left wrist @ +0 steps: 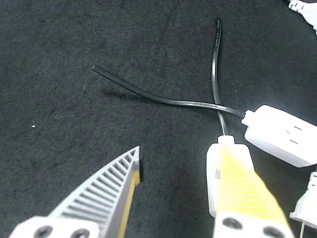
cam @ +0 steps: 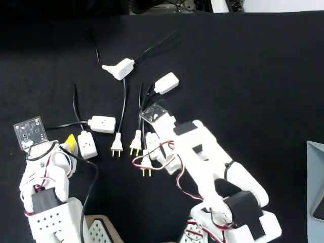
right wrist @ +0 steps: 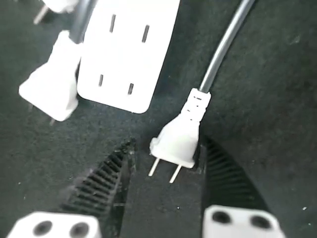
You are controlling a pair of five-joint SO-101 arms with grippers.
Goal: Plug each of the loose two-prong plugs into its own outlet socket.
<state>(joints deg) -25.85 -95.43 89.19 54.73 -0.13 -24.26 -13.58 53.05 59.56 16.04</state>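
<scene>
One plug (right wrist: 178, 141) lies flat on the black worktop (cam: 243, 76) between the fingers of the right hand (right wrist: 168, 145). In the high view that places it at lower centre, under the front of the right arm. The hand is open and straddles the plug. One finger sits against the plug's side, and a sliver of worktop shows between the plug and the other finger, so I judge it is not yet clamped.

The plug's long axis runs along the gap between the fingers. Its prongs point back toward the wrist, and its cord (right wrist: 223, 49) leads away from it. Just past the plug, on the cord side, is a socket (right wrist: 126, 49) with its slots facing up. A second plug (right wrist: 49, 91) lies beside that socket.

The prongs face away from the socket, so I judge the plug must be gripped, lifted and turned right round before it can go in.

The left hand (left wrist: 181, 146), at lower left of the high view, is partly open and holds nothing. Its yellow finger is next to a small socket (cam: 87, 144), and another socket (left wrist: 282, 136) lies just beyond. The right hand is clearly the nearer to this plug.
</scene>
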